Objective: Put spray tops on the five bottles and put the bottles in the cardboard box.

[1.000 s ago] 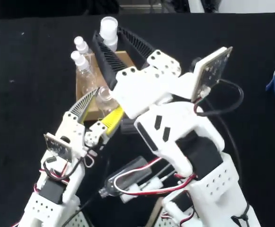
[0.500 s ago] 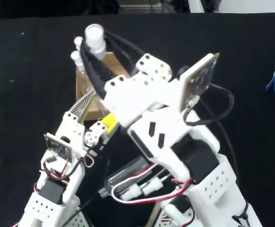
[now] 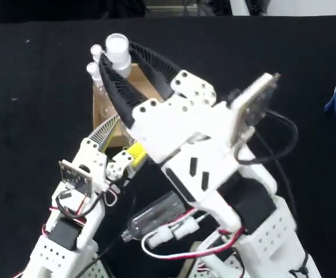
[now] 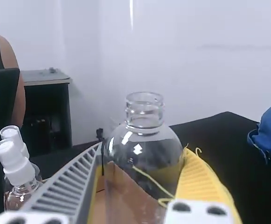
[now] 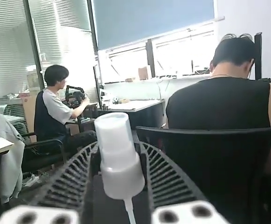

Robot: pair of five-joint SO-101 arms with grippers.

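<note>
Now my right claw, clenched on the spray top, has swung left over the past second and hangs above the far side of the cardboard box, next to two capped bottles. My left claw grips the open-necked bottle at the box's near side. Capping looks near, though top and neck aren't aligned yet. My right arm reaches forward, wrist raised.
</note>
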